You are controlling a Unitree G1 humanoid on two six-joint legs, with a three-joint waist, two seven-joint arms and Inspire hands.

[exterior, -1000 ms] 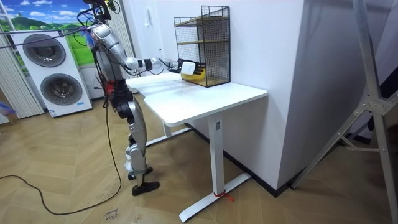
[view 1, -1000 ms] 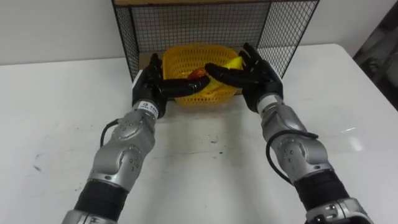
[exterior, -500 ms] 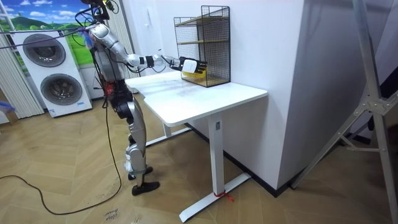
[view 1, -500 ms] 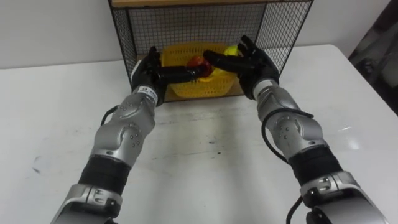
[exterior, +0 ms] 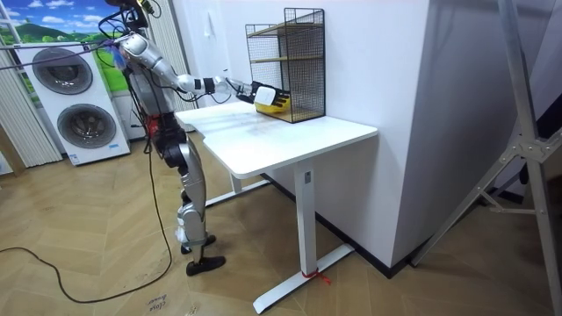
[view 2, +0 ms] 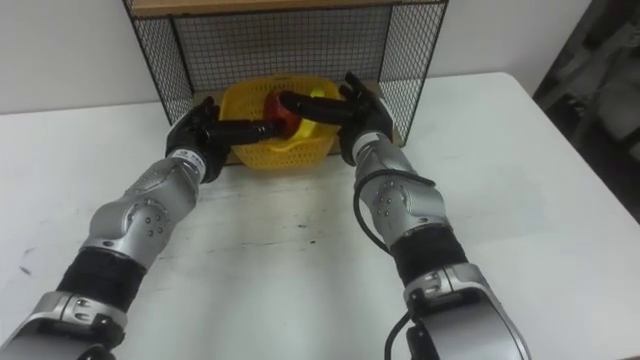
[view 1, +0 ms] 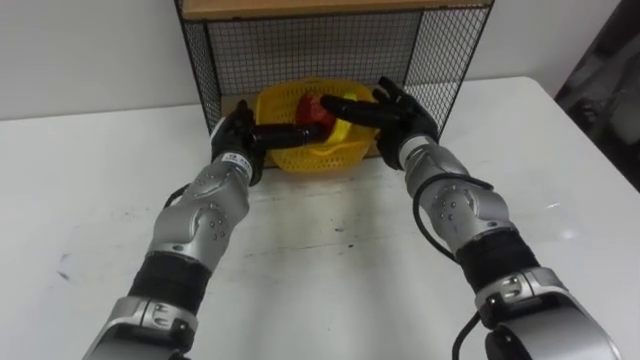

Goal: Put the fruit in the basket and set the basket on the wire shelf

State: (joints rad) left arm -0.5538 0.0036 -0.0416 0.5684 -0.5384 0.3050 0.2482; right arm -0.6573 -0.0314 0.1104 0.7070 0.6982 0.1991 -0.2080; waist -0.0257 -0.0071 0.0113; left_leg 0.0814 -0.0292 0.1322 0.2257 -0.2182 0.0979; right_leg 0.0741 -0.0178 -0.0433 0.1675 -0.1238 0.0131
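Since a second ago both arms have reached further toward 12 o'clock, and the yellow basket [view 1: 300, 135] has gone with them, deeper into the bottom bay of the wire shelf [view 1: 445, 50]. It now sits under the shelf's wooden board [view 1: 330, 8], with its front wall just about level with the shelf's front edge.

The basket is oval. Its long axis runs from 9 to 3 o'clock across my view, and its mouth faces up. My left hand [view 1: 236, 134] clamps its 9 o'clock end and my right hand [view 1: 402, 118] its 3 o'clock end. On each hand one dark digit lies over the rim toward the middle while the rest press the outer wall.

Inside, a red fruit [view 1: 317, 108] lies near the centre. A yellow fruit [view 1: 345, 103] lies just at its 3 o'clock side, half covered by my right hand, so I cannot name it. I cannot tell whether the basket's base touches the shelf floor or hangs just above it, and the shelf's upper tiers are cut off at the top edge.

In the room view the robot stands upright at the end of the white table [exterior: 290, 132] on the room view's left, both arms stretched out level to the shelf at the table's far edge.
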